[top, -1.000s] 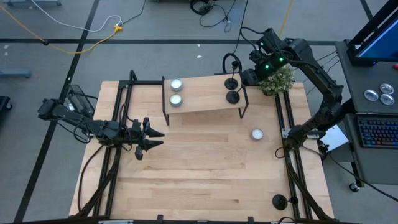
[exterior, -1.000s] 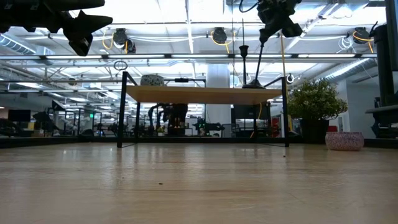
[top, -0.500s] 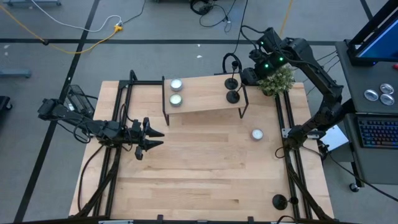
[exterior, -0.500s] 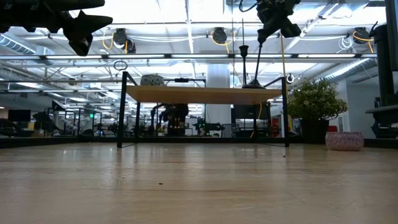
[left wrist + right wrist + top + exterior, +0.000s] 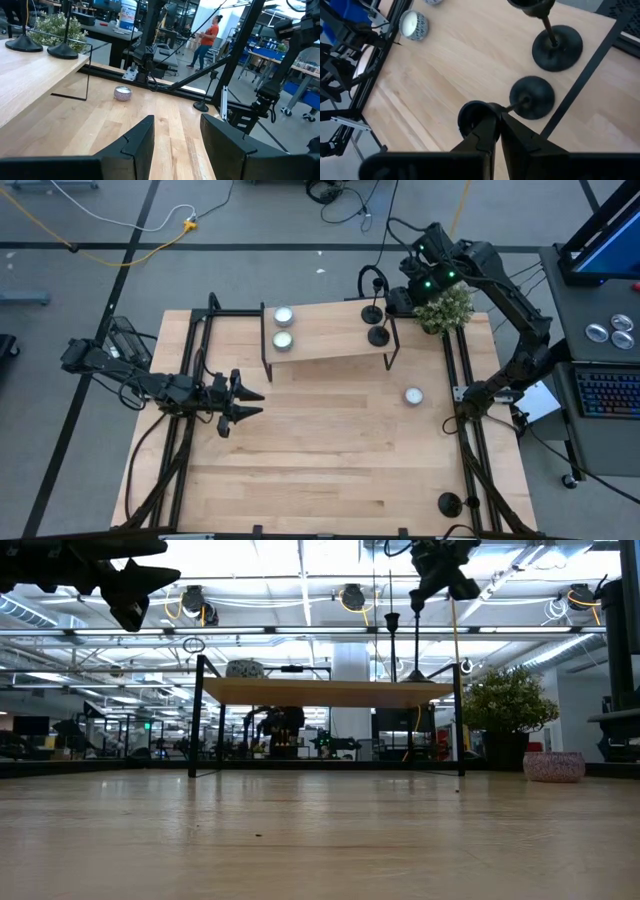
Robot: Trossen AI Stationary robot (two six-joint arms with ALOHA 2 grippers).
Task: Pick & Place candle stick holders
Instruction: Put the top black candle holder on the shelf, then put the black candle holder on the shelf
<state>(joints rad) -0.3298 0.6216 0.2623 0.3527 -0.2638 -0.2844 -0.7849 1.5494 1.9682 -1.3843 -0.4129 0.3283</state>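
Two black candle stick holders stand on the right end of a raised wooden shelf at the table's far side. The farther one stands free on its disc base. The nearer one has my right gripper shut on its top, high above the shelf. A third holder stands on its base at the table's near right corner. My left gripper hovers open and level over the table's left side, pointing right with nothing between its fingers. My right gripper pinches the nearer holder at its top end, where the small cup meets the thin stem, between its two fingers. The fingers slant down from the far right. The holder stands about upright, its disc base on the shelf.
Two tealights sit on the shelf's left end, and one more lies on the table in front of it. A potted plant stands beside the shelf's right end. Black rails run along both table sides.
The held holder's base has shifted a little along the shelf toward its right end, and its stem now stands more upright than before. My right gripper has stayed shut on its top.
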